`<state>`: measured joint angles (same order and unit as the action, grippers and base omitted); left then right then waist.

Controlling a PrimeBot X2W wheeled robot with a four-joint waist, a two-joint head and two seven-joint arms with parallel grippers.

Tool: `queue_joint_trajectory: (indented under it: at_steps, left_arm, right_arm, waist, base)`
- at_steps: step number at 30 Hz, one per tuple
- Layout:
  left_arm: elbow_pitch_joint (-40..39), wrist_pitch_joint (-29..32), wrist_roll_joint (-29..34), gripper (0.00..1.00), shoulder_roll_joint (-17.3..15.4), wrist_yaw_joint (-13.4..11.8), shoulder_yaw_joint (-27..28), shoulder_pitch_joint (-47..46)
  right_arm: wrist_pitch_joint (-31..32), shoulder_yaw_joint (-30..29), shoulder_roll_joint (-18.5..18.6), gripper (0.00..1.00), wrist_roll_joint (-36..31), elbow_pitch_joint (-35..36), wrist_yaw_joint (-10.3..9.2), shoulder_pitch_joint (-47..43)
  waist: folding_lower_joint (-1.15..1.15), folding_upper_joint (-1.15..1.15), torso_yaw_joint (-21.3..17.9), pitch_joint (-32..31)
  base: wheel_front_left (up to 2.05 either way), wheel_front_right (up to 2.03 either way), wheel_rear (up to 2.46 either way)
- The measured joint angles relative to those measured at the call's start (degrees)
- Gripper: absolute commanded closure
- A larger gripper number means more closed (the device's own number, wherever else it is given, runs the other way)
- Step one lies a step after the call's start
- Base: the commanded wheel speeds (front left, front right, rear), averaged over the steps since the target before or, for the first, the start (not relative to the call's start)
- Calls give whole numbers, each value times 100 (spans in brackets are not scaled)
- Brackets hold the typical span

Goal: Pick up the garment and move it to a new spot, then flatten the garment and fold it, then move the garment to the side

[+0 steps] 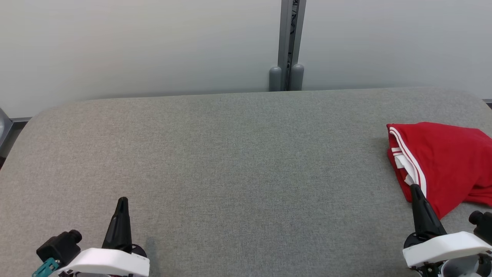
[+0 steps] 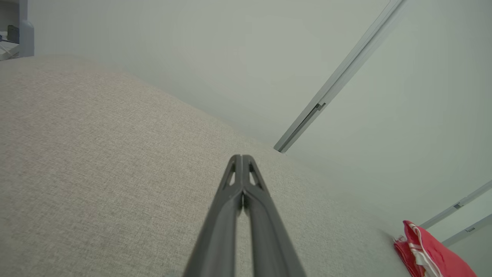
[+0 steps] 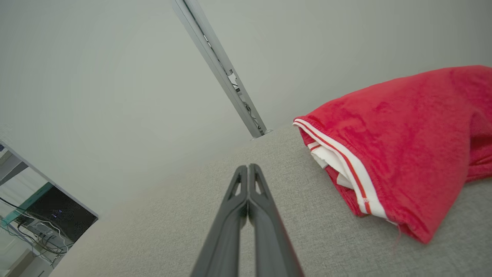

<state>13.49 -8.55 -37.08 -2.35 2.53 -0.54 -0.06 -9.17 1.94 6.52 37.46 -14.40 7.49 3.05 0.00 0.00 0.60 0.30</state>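
Right gripper [image 1: 414,188], closed and empty, just left of red garment [image 1: 442,161], seemingly folded.

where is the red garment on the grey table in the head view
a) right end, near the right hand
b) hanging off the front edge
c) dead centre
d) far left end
A: the red garment lies bunched at the right end of the grey table, close to the shut, empty right hand.
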Motion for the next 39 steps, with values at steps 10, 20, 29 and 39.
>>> queue_joint_trajectory:
  at_steps: [10, 20, 29, 39]
  left_arm:
    - [8, 212, -808, 100, -2, 64, 101, -62]
    - [15, 410, -1523, 100, -5, 143, 189, -147]
    - [21, 563, -2100, 100, -10, 191, 263, -200]
    - [25, 737, -2703, 100, -14, 246, 341, -273]
  right_arm:
    - [223, -132, -55, 100, 798, 3, 0, 53]
    - [435, -232, -100, 100, 1506, 9, 0, 100]
    - [598, -328, -132, 100, 2085, 11, 0, 113]
    - [768, -410, -179, 100, 2677, 15, 0, 143]
  waist:
    - [0, 0, -6, -1]
    - [0, 0, -12, -2]
    - [0, 0, -17, -4]
    - [0, 0, -23, -5]
  base:
    - [0, 0, 0]
    - [0, 0, 0]
    - [0, 0, 0]
    - [0, 0, 0]
